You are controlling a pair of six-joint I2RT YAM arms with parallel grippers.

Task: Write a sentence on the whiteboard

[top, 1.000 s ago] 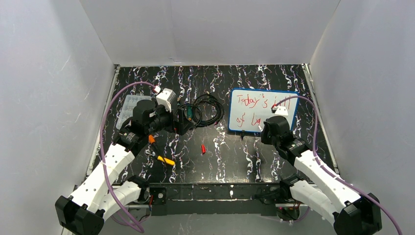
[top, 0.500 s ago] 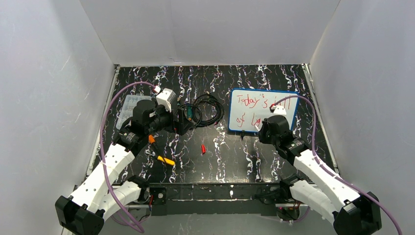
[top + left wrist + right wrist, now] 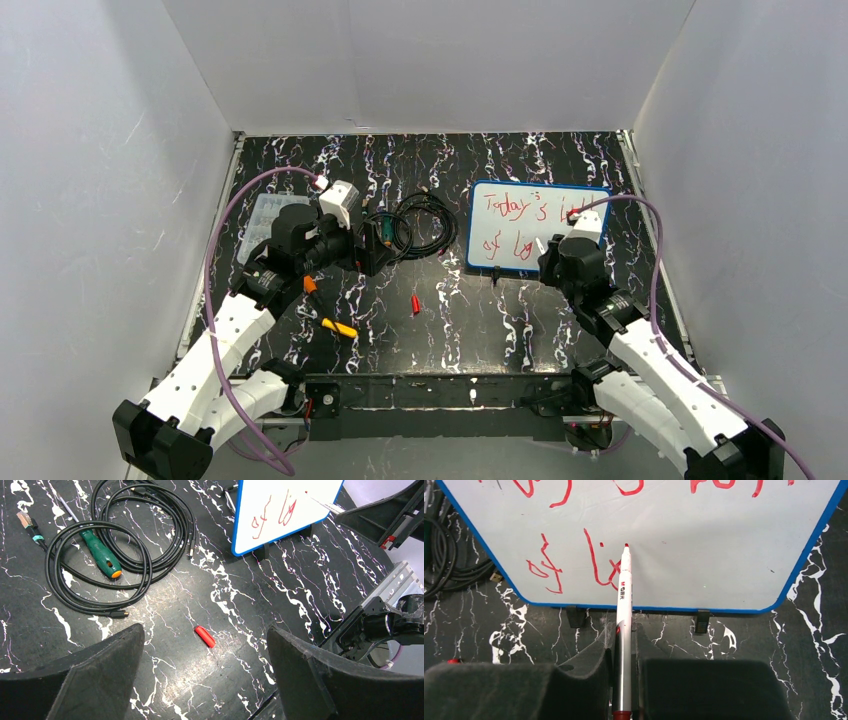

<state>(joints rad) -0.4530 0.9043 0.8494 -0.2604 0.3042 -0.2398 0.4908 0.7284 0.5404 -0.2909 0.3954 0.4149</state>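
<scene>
Where the right wrist view looks down its own fingers, we see the right gripper (image 3: 624,640) clamped on a white marker (image 3: 624,595), whose barrel runs up the middle of the frame between the two dark pads. Its red tip sits on the lower part of the whiteboard (image 3: 704,555), just right of the last red strokes; it seems to touch the surface, though we cannot be sure from this angle.

From the top view, the whiteboard stands on small black feet at the upper right of the black marbled table (image 3: 480,320). The sentence (image 3: 507,206) runs across it in two red lines, the upper one beginning "Today's", the lower one beginning "of".

At centre left of that view we find the left gripper (image 3: 204,645), its jaws wide apart and holding nothing. In its wrist view a small red cap (image 3: 205,636) lies on the table between the fingers. A coil of black cable (image 3: 150,570) fills the upper left of that frame, with a green screwdriver (image 3: 102,555) lying on it. A clear plastic box (image 3: 268,215) sits at the table's upper left.
</scene>
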